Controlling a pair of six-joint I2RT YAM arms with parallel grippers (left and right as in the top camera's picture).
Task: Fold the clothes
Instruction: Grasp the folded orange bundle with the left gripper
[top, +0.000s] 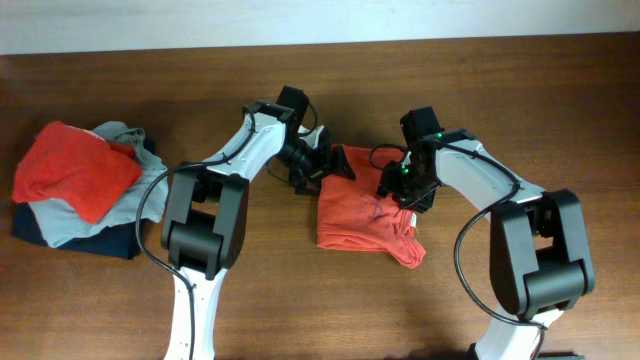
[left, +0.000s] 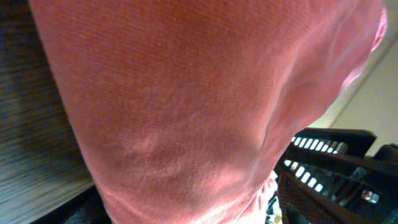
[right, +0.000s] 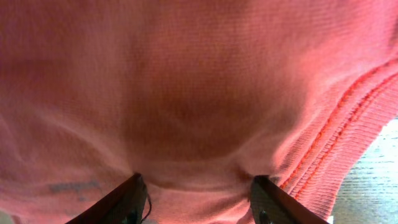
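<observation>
While the right gripper shows parted jaws over the T-shirt and so does the left gripper, lift both straight up, keeping the fold flat

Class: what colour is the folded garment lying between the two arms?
Orange-red shirt, clearest in the overhead view.

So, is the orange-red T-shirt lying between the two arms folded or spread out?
Folded: the orange-red T-shirt lies as a compact, roughly rectangular bundle, no sleeves spread, with a bunched layer sticking out at one corner.
</observation>
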